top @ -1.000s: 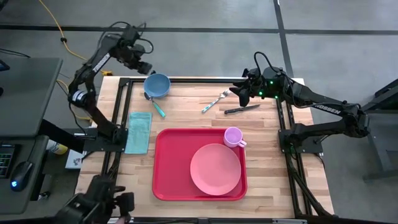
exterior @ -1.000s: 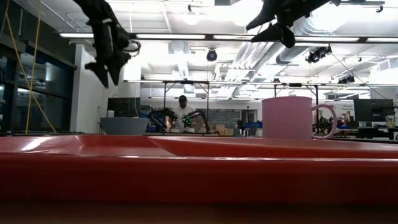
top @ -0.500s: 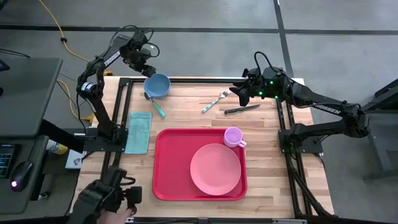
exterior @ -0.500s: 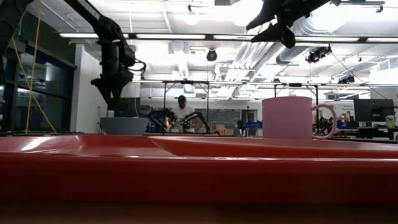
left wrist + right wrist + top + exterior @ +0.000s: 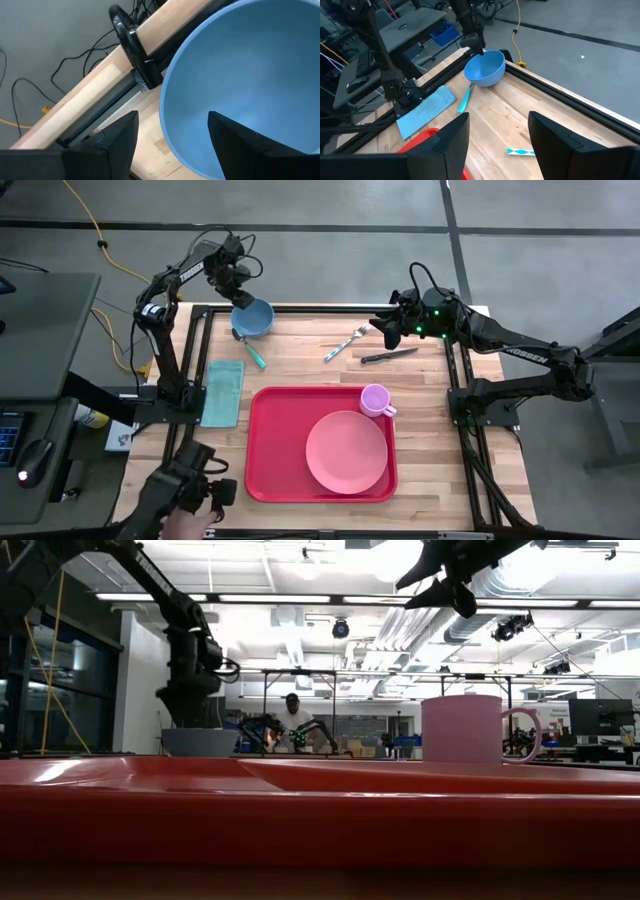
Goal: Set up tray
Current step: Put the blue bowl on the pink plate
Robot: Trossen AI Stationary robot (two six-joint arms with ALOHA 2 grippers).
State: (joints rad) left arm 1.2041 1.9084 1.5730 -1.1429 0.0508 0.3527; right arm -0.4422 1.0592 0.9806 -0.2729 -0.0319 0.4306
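The blue bowl (image 5: 255, 318) stands on the wood at the table's far left. My left gripper (image 5: 172, 120) points down over the bowl's far-left rim (image 5: 162, 107), open, with one finger outside the wall and one inside. In the low view its fingers (image 5: 190, 712) reach the level of the bowl's top (image 5: 200, 742). The red tray (image 5: 270, 442) lies near the middle and carries a pink plate (image 5: 346, 451) and a pink cup (image 5: 375, 398). My right gripper (image 5: 385, 328) hangs open, high over the far right.
A teal-handled spoon (image 5: 252, 352) lies just near of the bowl, and a folded teal cloth (image 5: 224, 391) lies left of the tray. A fork (image 5: 346, 343) and a knife (image 5: 389, 355) lie at the far middle. Black frame rails (image 5: 195, 360) border the table.
My left gripper has come down from well above the table's far-left corner onto the bowl's rim, shifting a little toward the bowl and rolling slightly about its own axis. Its fingers have stayed open. The bowl has not moved.
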